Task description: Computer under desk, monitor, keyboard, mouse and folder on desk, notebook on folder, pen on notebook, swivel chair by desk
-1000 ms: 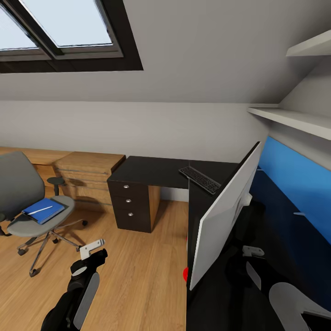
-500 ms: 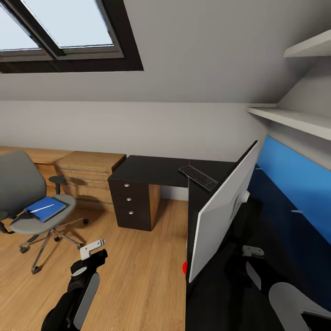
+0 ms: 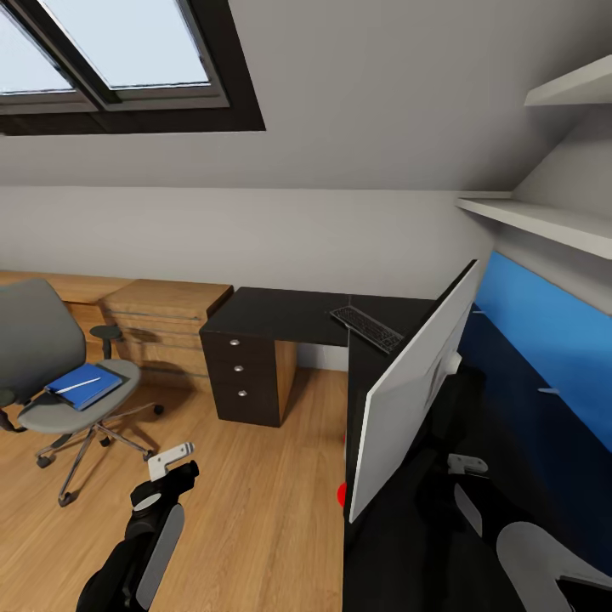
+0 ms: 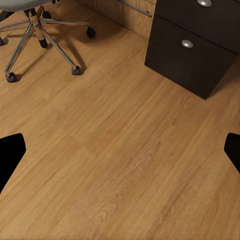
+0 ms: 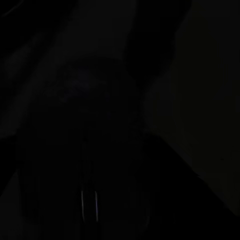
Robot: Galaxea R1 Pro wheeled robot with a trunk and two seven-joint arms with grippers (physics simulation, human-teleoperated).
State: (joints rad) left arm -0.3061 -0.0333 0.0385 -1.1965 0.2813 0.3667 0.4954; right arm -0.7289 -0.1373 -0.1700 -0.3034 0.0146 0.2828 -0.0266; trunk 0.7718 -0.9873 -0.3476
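The grey swivel chair [image 3: 38, 340] stands on the floor at the left, apart from the desk. A blue flat item [image 3: 82, 386], folder or notebook, lies on its seat with the white pen [image 3: 76, 386] on top. The keyboard [image 3: 367, 329] lies on the black desk [image 3: 272, 313] near its inner corner. Close at my right, the monitor [image 3: 416, 391] stands on the desk, grey back towards me. My left gripper [image 4: 120, 150] hangs open over bare floor, its fingertips [image 4: 10, 152] wide apart. My right arm [image 3: 544, 552] reaches behind the monitor; its wrist view is too dark to read.
The black drawer unit [image 4: 200, 45] with silver knobs stands under the desk. A light-wood chest [image 3: 161, 327] sits between chair and desk along the wall. The chair's chrome legs and casters [image 4: 40, 45] spread over the wood floor [image 3: 255, 493]. White shelves [image 3: 544, 217] hang over the desk.
The whole picture shifted slightly a second ago as the camera moved, then held still. Nothing among the things has moved, and both arms keep their pose.
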